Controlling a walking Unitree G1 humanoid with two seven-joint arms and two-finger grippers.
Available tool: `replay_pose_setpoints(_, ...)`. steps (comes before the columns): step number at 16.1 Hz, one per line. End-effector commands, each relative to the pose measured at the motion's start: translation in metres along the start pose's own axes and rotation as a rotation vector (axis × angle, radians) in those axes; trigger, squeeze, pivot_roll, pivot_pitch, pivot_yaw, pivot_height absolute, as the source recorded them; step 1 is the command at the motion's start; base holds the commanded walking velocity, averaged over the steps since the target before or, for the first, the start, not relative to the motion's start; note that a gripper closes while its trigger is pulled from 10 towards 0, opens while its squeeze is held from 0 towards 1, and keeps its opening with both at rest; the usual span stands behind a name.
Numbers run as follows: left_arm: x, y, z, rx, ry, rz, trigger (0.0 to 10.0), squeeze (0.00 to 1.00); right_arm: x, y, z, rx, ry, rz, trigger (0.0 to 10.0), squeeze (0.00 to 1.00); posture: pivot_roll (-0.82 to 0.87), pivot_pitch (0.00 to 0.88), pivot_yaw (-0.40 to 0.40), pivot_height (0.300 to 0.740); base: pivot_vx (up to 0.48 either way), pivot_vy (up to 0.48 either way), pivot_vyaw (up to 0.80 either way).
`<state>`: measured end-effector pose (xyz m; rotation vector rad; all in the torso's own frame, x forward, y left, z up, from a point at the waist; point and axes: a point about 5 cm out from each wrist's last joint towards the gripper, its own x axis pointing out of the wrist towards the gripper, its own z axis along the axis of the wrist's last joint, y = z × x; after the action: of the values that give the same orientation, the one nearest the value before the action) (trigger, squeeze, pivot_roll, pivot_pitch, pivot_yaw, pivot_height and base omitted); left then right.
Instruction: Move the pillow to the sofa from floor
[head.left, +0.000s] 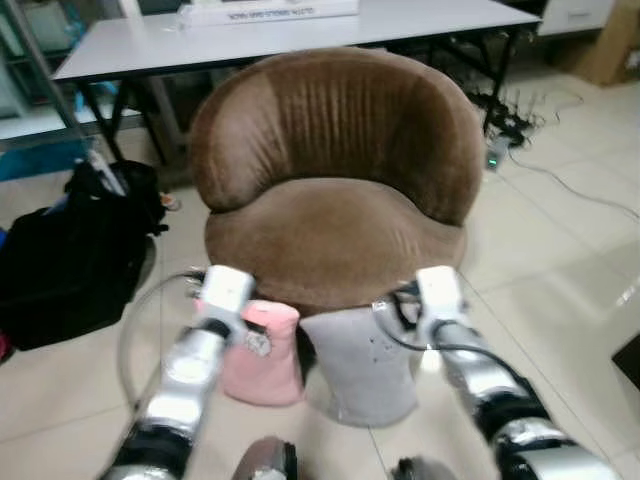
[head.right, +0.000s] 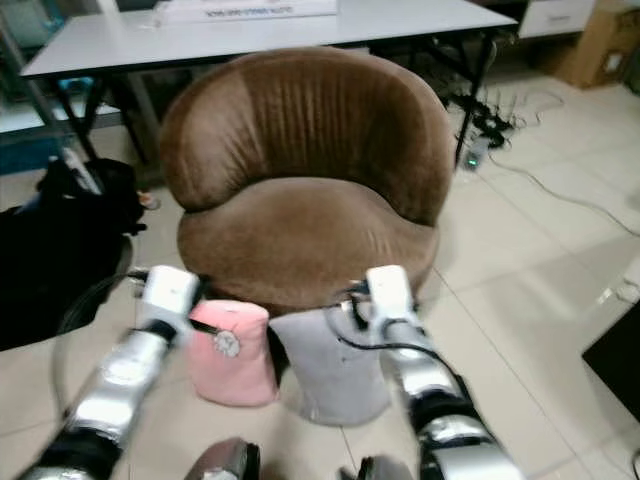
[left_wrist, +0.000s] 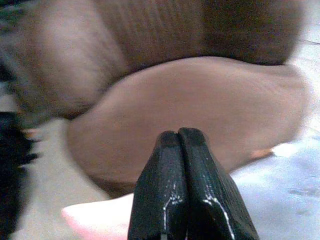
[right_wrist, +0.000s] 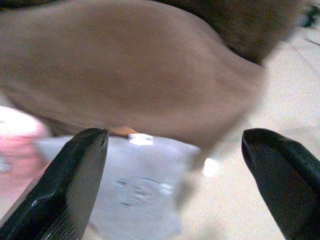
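A pink pillow and a grey pillow stand side by side on the tiled floor, leaning against the front of a round brown sofa chair. My left arm reaches down over the pink pillow; the left gripper is shut with nothing held, its fingers pressed together just above it. My right arm reaches down beside the grey pillow. The right gripper is open, its fingers spread wide over the grey pillow's top edge.
A black bag lies on the floor left of the chair. A long white table stands behind it, with cables and a power strip on the floor at the back right. Bare tiles stretch to the right.
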<state>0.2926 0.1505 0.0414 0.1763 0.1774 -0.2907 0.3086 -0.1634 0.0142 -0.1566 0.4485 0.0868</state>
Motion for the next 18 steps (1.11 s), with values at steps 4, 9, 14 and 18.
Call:
replay_pose_setpoints(4, -0.0033, 0.0125, -0.0015, 0.023, 0.011, 0.026, 10.0, 0.00, 0.0025, 0.0095, 0.0068, 0.003, -0.014, 0.023, 10.0, 0.00, 0.09, 0.000, 0.031, 0.670, 0.326, 0.000, 0.00)
replay_pose_setpoints(9, -0.0031, 0.0118, -0.0013, 0.022, 0.010, 0.022, 10.0, 0.00, 0.0025, 0.0087, 0.0069, 0.001, -0.015, 0.021, 10.0, 0.00, 0.09, 0.000, 0.031, 0.670, 0.327, 0.000, 0.00)
replay_pose_setpoints(14, -0.0027, 0.0112, -0.0014, 0.020, 0.009, 0.024, 10.0, 0.00, 0.0027, 0.0087, 0.0078, 0.003, -0.020, 0.024, 10.0, 0.00, 0.09, 0.000, 0.029, 0.670, 0.327, 0.000, 0.00)
replay_pose_setpoints(18, -0.0029, 0.0117, -0.0018, 0.020, 0.011, 0.026, 10.0, 0.00, 0.0027, 0.0094, 0.0083, 0.001, -0.023, 0.027, 10.0, 0.00, 0.09, 0.000, 0.029, 0.670, 0.323, 0.000, 0.00)
